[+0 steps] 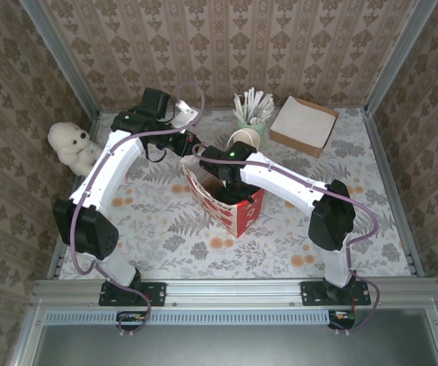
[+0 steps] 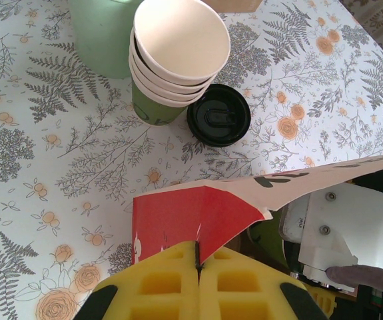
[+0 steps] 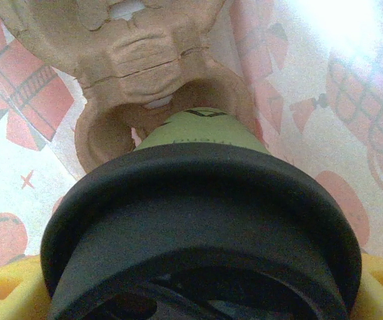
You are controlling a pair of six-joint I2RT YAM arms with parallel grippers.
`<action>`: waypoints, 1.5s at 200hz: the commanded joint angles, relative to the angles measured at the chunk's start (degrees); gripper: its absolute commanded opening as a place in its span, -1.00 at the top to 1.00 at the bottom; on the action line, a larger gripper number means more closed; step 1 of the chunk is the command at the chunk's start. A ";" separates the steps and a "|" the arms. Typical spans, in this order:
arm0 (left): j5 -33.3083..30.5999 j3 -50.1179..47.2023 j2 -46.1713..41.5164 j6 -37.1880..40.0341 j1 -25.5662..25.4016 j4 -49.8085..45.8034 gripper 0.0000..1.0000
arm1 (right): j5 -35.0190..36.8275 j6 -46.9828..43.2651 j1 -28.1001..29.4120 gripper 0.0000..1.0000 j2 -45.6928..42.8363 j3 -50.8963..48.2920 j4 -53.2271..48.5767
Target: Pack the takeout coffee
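Note:
The takeout coffee (image 3: 198, 200), a green cup under a black lid, hangs inside the red-and-white paper bag (image 1: 238, 213). My right gripper (image 3: 198, 293) is shut on it, with a yellow pad (image 3: 4, 293) at either side of the lid. The cup's base sits at a round hole of a brown pulp cup carrier (image 3: 144, 53) in the bag's bottom. My left gripper (image 2: 198, 257) is shut on the bag's red rim (image 2: 178, 213) and holds the mouth apart. From above, the right gripper (image 1: 230, 179) reaches down into the bag and the left gripper (image 1: 192, 149) is at the bag's far corner.
Just behind the bag stand a stack of cream cups (image 2: 178, 47) nested in a green cup, a loose black lid (image 2: 218, 115) and a pale green cup of white sticks (image 1: 250, 114). A cardboard box (image 1: 304, 126) sits back right, a plush toy (image 1: 72, 145) far left.

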 commanded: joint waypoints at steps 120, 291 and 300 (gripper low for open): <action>0.53 0.43 0.14 0.81 -0.11 -0.26 1.00 | -1.59 1.38 -0.49 -0.22 -2.29 -0.68 -0.11; 0.61 0.38 0.37 0.85 -0.19 -0.25 1.00 | -3.36 0.01 -0.37 -0.22 -1.94 -1.65 2.84; 0.52 0.36 0.36 0.88 -0.16 -0.22 1.00 | -3.47 0.02 -0.33 -0.22 -1.96 -1.60 2.91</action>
